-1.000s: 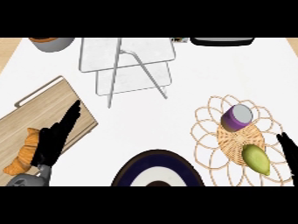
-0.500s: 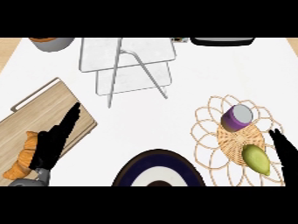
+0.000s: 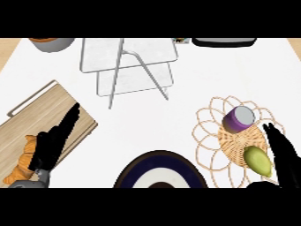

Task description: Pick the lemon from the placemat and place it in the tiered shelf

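Far left edge: grey bowl (image 3: 51,43) with orange rim, cut off by the frame.
Left, near: wooden board (image 3: 29,126) lying at an angle on the white desk (image 3: 146,123), croissant (image 3: 22,162) on its near end.
Left hand (image 3: 54,141) over the board's right edge, just right of the croissant. Released, fingers straight and pointing far-right, holding nothing.
Centre, far: tiered shelf (image 3: 129,66), wire frame with clear tiers. Nothing visible on the tiers.
Centre, near: dark round plate (image 3: 158,170) with white middle, partly cut off at the near edge, between the board and the placemat.
Far, right of the shelf: black object (image 3: 224,42), mostly out of frame, can't identify.
Right: woven placemat (image 3: 211,132) with looped rim. Purple cup (image 3: 238,119) on its far half, lemon (image 3: 258,160) on its near half, yellow-green, lying on its side. Cup and lemon close together, not touching. Lemon well apart from the shelf.
Right hand (image 3: 286,159) just right of the lemon, over the placemat's right edge. Released, fingers straight, pointing far, tips level with the cup's near side. Not wrapped round the lemon; can't tell if touching it.
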Motion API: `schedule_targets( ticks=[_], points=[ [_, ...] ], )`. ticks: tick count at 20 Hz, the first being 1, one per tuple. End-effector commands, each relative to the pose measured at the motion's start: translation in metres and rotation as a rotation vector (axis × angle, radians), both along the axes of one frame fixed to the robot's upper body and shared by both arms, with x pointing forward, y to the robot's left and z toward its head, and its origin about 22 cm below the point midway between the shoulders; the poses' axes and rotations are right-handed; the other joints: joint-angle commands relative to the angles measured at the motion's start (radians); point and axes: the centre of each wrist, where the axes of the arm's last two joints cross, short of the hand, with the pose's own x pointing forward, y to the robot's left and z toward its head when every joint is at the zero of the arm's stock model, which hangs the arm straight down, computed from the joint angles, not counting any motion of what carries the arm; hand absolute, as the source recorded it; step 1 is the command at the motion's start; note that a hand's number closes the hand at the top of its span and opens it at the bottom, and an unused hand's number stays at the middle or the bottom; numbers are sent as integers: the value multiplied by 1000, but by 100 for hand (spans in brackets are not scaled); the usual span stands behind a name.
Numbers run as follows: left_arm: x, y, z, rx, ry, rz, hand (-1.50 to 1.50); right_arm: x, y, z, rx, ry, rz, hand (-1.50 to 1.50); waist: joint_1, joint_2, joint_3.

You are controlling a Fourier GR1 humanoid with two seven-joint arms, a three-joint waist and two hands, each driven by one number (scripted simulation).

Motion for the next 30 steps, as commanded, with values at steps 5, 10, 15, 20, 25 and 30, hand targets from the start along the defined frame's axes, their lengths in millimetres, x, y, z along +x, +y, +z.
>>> schedule_targets(
  ticks=[5, 10, 15, 20, 25, 30],
  points=[
    [6, 6, -4, 3, 37, 4, 0, 20, -5, -26, -29, 5, 62, 150, 2, 8, 4],
    [-4, -10, -8, -27, 30, -7, 0, 38, 6, -5, -6, -59, 107, 150, 5, 8, 4],
    [-9, -9, -9, -1, 48, -9, 0, 26, -13, -7, -20, -140, 48, 150, 1, 7, 4],
    [-14, -14, -13, -4, 34, 3, 0, 9, 10, -12, -6, -222, -6, 150, -1, 6, 4],
    [-4, 2, -15, -11, 40, -5, 0, 21, 96, 16, -161, 129, 85, 150, 17, 13, -3],
    [2, 2, -5, 3, 41, -13, 0, 19, 152, 80, -143, 127, 62, 150, 4, 6, 1]
  ],
)
